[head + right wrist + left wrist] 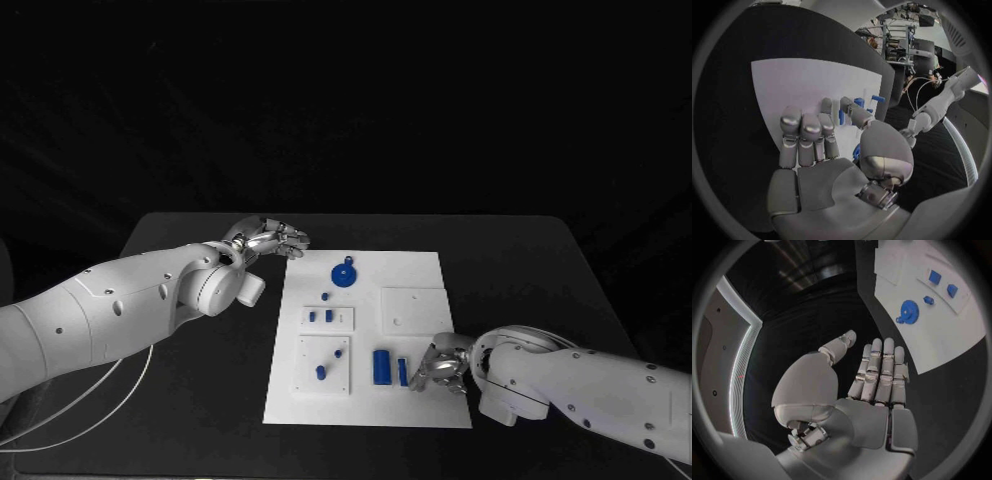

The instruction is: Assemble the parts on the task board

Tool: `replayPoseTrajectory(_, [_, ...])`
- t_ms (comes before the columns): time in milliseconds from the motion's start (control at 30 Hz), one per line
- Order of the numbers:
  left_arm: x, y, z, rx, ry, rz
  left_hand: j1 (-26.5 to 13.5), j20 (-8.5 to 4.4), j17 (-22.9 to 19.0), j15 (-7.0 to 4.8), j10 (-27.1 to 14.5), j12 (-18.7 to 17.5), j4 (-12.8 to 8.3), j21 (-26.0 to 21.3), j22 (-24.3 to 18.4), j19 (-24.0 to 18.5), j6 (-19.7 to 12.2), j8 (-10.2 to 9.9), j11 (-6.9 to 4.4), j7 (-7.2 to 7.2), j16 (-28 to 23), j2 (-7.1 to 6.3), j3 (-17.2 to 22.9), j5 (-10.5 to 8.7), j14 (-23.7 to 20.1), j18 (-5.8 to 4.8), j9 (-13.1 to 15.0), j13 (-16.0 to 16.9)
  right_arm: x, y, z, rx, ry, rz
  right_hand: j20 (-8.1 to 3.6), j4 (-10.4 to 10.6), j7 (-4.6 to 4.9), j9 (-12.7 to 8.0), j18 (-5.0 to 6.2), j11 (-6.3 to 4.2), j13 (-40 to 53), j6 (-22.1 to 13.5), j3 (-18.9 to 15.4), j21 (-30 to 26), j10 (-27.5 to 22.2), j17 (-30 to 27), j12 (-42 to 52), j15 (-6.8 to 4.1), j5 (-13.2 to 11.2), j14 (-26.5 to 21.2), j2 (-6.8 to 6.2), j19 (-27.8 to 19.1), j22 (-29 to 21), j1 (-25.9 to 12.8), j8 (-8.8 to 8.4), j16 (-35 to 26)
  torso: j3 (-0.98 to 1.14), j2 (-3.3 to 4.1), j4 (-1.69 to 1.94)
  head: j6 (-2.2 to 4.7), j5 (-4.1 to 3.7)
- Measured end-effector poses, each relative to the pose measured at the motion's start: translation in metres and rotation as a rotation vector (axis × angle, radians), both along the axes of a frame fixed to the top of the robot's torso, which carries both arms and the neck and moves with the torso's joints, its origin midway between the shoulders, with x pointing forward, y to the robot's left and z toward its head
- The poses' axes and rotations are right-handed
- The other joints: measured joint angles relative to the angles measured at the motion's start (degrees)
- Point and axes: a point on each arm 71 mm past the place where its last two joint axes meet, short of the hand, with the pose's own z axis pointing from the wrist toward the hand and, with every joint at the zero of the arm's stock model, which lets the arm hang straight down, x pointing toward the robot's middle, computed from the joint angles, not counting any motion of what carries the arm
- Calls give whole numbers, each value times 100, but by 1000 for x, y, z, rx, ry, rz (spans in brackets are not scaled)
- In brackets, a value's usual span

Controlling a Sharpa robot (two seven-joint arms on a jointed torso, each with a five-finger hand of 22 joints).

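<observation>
Head view: black table [188,400], dark room behind. The board [418,275] lies mid-table; a gear [343,272] sits near its far left corner, parts [382,366] near its near edge. Left hand [268,238] hovers off the far left corner; right hand [441,366] over the near right corner.

Left wrist view: fingers [879,371] extended side by side, holding nothing.

Right wrist view: fingers [804,135] apart, nothing visibly held.

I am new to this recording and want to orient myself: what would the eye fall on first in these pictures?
First the white task board, bright against the black table, with small blue parts on it; the round blue gear near its far edge stands out most. Then the two silver hands: the left hand over the bare table beside the board's far left corner, the right hand at the board's near right, by two blue bars.
</observation>
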Motion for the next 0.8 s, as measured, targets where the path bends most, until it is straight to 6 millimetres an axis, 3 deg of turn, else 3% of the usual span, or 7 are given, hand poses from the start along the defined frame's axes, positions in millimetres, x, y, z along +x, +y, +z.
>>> replayPoseTrajectory(100, [0,0,0,-1,-2,0,0,0,0,0,0,0,0,0,0,0,0,0,0,0,0,0,0,0,0,0,0,0,5,-6,2,34,9,-28,10,85,-28,-11,26,99,-122,-159,-85,-101,-318,-23,-211,80,-83,-88,-218,-95,0,24,-160,-76,0,-2,-4,49,-4])
replayPoseTrajectory(200, [0,0,0,-4,-5,2,0,0,5,0,0,0,0,0,0,0,0,0,0,0,0,0,0,0,0,0,0,0,12,-13,9,72,4,-50,47,99,177,-111,35,177,-124,-449,-279,-166,-444,-23,-217,151,36,-159,-278,-158,0,-1,-261,-113,2,-2,-8,111,-17])
replayPoseTrajectory(267, [0,1,0,-9,-7,9,0,0,8,0,0,0,0,0,6,0,0,0,0,0,0,0,0,0,0,0,0,1,22,-17,18,104,-17,-64,38,18,208,-33,35,188,-131,-514,-583,-205,-509,-23,-217,179,231,-187,-292,-223,0,-42,-216,-130,5,-5,-8,150,-27])
replayPoseTrajectory(400, [2,5,1,-19,-10,29,0,0,28,20,0,0,0,-15,13,0,0,6,0,0,0,0,0,0,20,-1,0,1,48,-27,39,195,-90,-107,46,-59,250,51,37,176,-185,-615,-1055,-289,-584,-27,-226,180,567,-273,-124,-320,0,0,-175,-174,5,-18,-23,275,-46])
replayPoseTrajectory(567, [6,10,2,-38,-15,61,0,0,34,20,4,0,-1,-23,15,0,0,28,-4,0,-26,0,1,0,20,0,1,1,93,-42,68,352,-220,-201,103,-62,341,89,35,167,-349,-727,-1205,-566,-736,-201,-413,189,667,-465,146,-576,-49,296,-139,-472,4,-66,-49,406,-40])
replayPoseTrajectory(667, [9,15,6,-54,-25,85,0,0,43,20,21,0,-1,-23,22,0,0,28,-21,0,-69,0,1,0,20,-1,1,1,117,-45,82,436,-293,-253,204,-53,370,98,34,202,-558,-777,-1232,-858,-888,-397,-647,213,668,-632,206,-781,-175,453,-139,-803,10,-110,-67,470,-8])
replayPoseTrajectory(800, [15,22,14,-95,-37,114,-32,0,44,42,21,0,14,-56,27,0,0,27,-21,0,-109,-32,-14,0,-2,-5,1,0,141,-47,96,534,-369,-310,446,-41,531,87,36,374,-983,-999,-1056,-1545,-1399,-774,-1185,405,519,-1135,253,-1323,-469,695,-211,-1531,28,-164,-90,556,30])
